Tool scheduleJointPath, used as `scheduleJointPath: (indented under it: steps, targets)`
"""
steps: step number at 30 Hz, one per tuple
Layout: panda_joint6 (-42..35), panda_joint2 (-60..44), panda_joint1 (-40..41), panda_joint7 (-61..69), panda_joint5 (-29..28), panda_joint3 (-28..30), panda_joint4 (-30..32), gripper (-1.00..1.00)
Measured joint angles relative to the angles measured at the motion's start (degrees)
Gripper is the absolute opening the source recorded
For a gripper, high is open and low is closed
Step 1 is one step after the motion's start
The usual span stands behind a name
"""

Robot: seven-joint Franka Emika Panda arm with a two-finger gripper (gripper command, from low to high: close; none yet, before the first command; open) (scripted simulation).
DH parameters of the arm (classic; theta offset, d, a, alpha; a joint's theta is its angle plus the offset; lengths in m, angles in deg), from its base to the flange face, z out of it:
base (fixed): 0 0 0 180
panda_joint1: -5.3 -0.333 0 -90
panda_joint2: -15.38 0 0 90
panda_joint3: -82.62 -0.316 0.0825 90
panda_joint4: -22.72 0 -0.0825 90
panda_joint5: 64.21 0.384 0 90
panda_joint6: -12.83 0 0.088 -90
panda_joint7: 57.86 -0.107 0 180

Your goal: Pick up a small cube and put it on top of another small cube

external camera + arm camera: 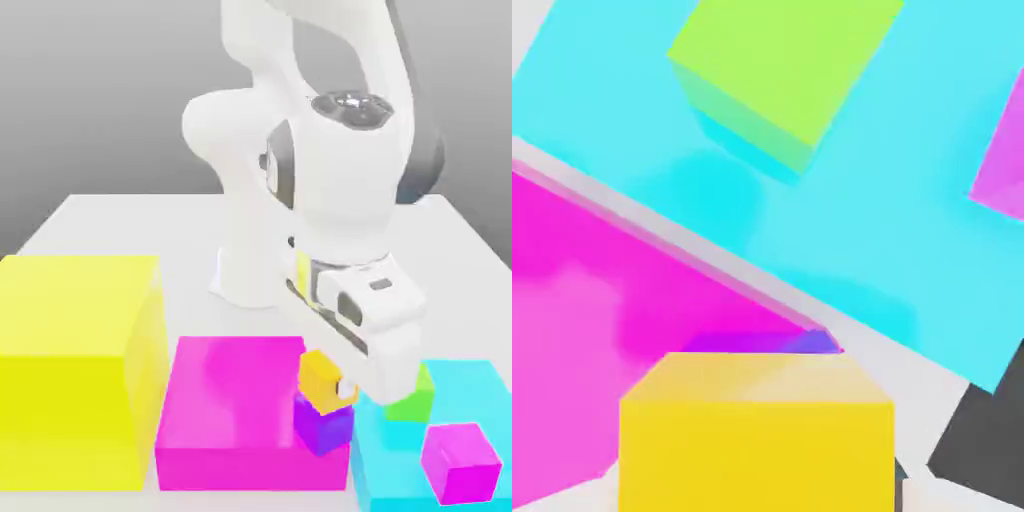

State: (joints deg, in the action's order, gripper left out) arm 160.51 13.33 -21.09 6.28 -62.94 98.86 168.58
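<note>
And there's the glossy yellow-orange cube atop the glossy violet cube, centred enough to balance, though whether the fingers grip it or stand open, I can't tell.

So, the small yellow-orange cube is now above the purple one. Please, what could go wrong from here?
The yellow-orange cube looks slightly offset from the purple cube, so it might tip if unsupported.
The purple cube appears close to the magenta block's edge; a push could perhaps send both cubes down.
The gripper is right at the upper cube and may drag it when leaving.
</note>
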Motion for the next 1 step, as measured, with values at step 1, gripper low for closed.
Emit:
scheduleJointPath:
  steps: [1]
  targets:
    - [0.0, 0.0, 0.0, 0.0, 0.0, 0.0, 0.0, 1.00]
